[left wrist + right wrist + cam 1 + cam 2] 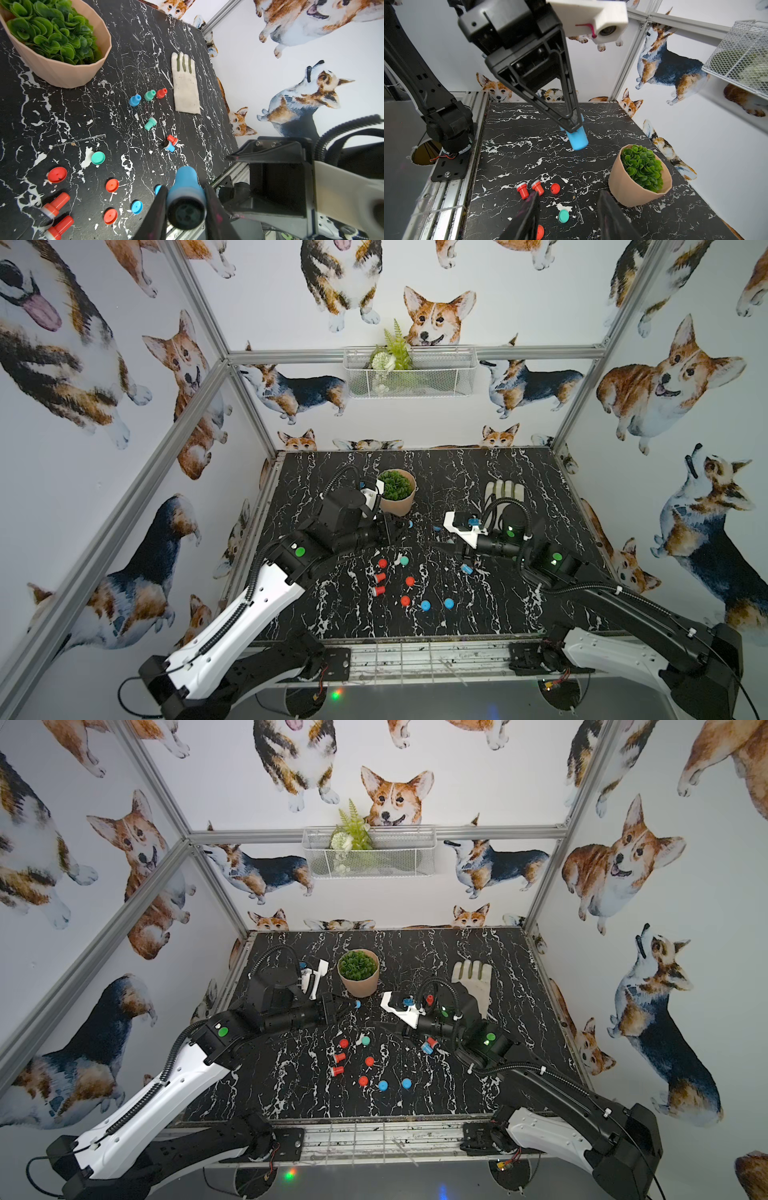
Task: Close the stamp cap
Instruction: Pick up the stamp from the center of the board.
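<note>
My left gripper is shut on a blue stamp, held in the air above the table with its dark uncapped face toward the wrist camera. In the right wrist view the same blue stamp sticks out below the left gripper. Two loose blue caps lie on the black marble table near the front. My right gripper is open and empty. It hovers over a green cap, facing the left gripper in both top views.
Red caps and two red stamps lie mid-table. More stamps lie near a white glove. A potted plant stands behind the left gripper. A wire basket hangs on the back wall.
</note>
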Robot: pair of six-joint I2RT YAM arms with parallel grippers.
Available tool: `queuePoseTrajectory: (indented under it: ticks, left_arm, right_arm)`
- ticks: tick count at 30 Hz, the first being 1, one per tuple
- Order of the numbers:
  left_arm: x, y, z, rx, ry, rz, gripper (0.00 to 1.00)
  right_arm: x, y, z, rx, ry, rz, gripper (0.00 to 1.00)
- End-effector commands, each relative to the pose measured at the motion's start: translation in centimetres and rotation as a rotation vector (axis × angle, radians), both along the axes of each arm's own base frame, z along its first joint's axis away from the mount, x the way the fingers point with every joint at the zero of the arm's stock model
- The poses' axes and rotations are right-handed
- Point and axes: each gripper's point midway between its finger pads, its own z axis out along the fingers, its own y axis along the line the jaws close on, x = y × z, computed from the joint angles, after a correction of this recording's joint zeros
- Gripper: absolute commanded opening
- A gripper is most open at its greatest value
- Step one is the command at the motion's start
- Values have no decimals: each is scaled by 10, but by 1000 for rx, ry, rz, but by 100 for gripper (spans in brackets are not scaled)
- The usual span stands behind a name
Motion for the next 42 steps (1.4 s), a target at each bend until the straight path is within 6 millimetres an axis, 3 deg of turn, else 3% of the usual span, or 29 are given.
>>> queuePoseTrajectory:
  ticks: [1, 6, 11, 15, 19, 21, 24, 30, 42]
  left_arm:
    - [-1, -1, 24, -55, -54, -12, 17]
    - [-7, -3, 40, -106, -61, -58, 17]
    - [-7, -7, 44, -131, -42, -88, 17]
    - [-8, -12, 50, -154, -42, -123, 17]
    - [0, -19, 57, -200, -39, -150, 17]
    - [16, -26, 59, -248, 10, -178, 16]
    - [31, -26, 55, -318, 88, -191, 15]
    - [40, -22, 43, -362, 108, -235, 14]
    - [12, -28, 66, -486, 86, -413, 14]
  right_arm:
    - [-6, -3, 6, 35, 18, 6, 50]
    - [-10, -4, 9, 54, 27, 17, 50]
    - [-12, -4, 26, 129, 43, 8, 48]
    - [-13, -2, 28, 158, 35, 19, 49]
    - [-4, 2, 32, 176, 25, -7, 48]
    - [1, 2, 35, 175, 24, -30, 48]
    - [7, 5, 31, 136, 55, -50, 49]
    - [7, 2, 21, 124, 40, -58, 49]
    - [-3, -11, 58, 339, 36, -74, 49]
